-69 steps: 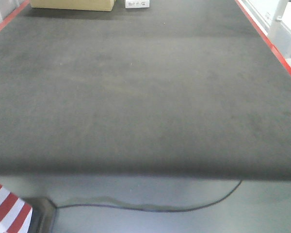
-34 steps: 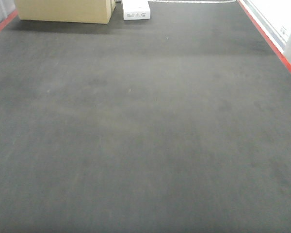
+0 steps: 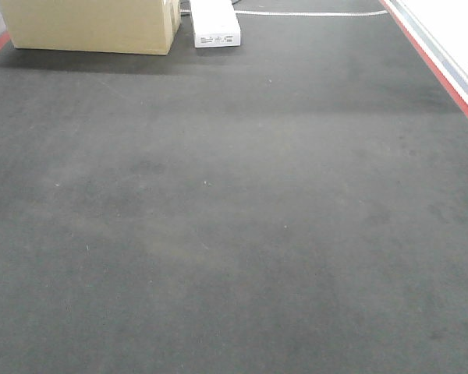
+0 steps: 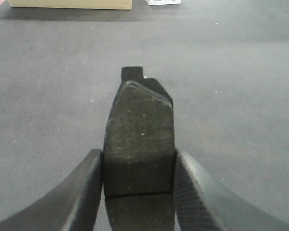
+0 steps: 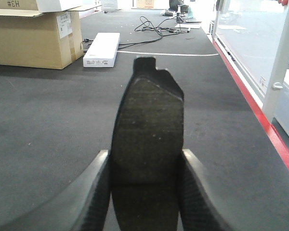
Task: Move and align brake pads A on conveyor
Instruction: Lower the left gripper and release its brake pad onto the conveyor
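The left tool (image 4: 138, 163) is pinching the first brake pad (image 4: 140, 130) across its width, one dark curved finger (image 4: 82, 192) pressing on each long edge. The pad is sticking straight out ahead of the wrist, its rough grey face turned up toward the camera. A thin groove is crossing it just behind the fingertips, and the notched black backing edge is showing at the far end. The wrist is aiming low along the conveyor (image 4: 241, 72), with the belt filling the view around the pad. The pad is not touching the belt.

The right tool (image 5: 144, 161) is gripping the second brake pad (image 5: 148, 120) the same way, its fingers closing on both long sides and the pad projecting forward, face up. This wrist is looking along the belt beside the red strip (image 5: 260, 120) at its right edge.

At the far end of the belt a cardboard box (image 5: 29, 38) is sitting just beside a flat white box (image 5: 102, 49), with black cables (image 5: 159, 26) lying beyond them. The front view is looking down on the dark belt, the two boxes at its top edge.
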Available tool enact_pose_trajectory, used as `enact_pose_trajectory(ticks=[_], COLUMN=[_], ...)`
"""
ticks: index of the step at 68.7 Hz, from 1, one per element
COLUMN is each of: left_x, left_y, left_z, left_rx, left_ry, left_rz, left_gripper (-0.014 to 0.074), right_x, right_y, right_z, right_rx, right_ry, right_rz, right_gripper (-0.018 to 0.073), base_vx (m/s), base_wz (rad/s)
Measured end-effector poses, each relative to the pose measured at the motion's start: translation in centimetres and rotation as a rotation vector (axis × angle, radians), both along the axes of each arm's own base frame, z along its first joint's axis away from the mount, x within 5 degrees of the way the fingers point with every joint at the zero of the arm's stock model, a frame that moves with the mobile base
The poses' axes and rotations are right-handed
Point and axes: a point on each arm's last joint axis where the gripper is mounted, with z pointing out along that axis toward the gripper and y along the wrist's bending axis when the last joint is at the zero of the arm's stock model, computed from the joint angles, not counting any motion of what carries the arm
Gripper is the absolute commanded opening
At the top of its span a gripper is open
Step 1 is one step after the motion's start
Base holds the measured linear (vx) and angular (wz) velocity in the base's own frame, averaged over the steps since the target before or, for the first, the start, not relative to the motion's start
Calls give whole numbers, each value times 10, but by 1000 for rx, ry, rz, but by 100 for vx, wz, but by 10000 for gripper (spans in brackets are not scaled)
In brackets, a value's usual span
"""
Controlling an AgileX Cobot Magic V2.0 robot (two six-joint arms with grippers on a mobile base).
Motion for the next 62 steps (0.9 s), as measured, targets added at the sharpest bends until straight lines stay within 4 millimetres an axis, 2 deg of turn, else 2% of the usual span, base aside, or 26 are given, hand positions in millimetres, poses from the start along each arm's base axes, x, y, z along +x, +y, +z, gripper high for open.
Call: enact_pose_trajectory(ticks=[62], left_x=[0], left_y=[0], left_z=[0], left_rx=[0], left_ry=[0], left_rz=[0], left_gripper=[-6], right_x=[0], right_y=[0], right_z=[0], right_rx=[0], right_ry=[0], right_rz=[0], right_gripper=[-8], base_vx=[1], base_wz=[0])
